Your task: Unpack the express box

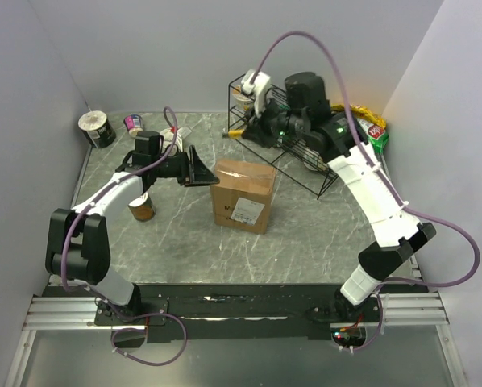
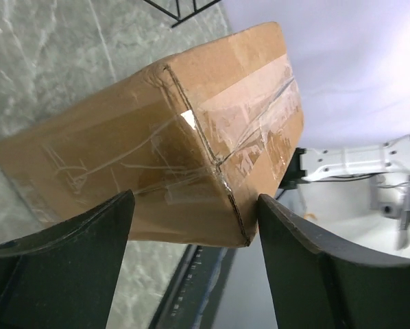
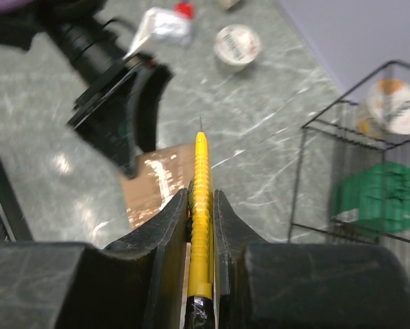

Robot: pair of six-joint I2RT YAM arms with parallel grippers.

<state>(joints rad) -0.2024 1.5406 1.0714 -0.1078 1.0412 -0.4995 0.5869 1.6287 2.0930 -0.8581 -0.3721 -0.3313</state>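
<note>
The express box (image 1: 243, 193), a brown taped carton with a white label on its near side, stands mid-table. My left gripper (image 1: 199, 168) is at its left side. In the left wrist view the box (image 2: 191, 144) fills the frame, and the left gripper (image 2: 195, 219) stands open with one box corner just ahead of the gap between its dark fingers (image 2: 88, 236). My right gripper (image 1: 253, 122) hovers behind the box near the rack. It (image 3: 201, 199) is shut on a yellow utility knife (image 3: 201, 171) whose tip points left, past the back of the box (image 3: 157, 181).
A black wire rack (image 1: 301, 157) holding cups and a green packet (image 3: 376, 199) stands at the back right. Cans (image 1: 96, 127) sit at the back left, and another can (image 1: 142, 210) is under the left arm. Snack bags (image 1: 376, 133) lie by the right wall.
</note>
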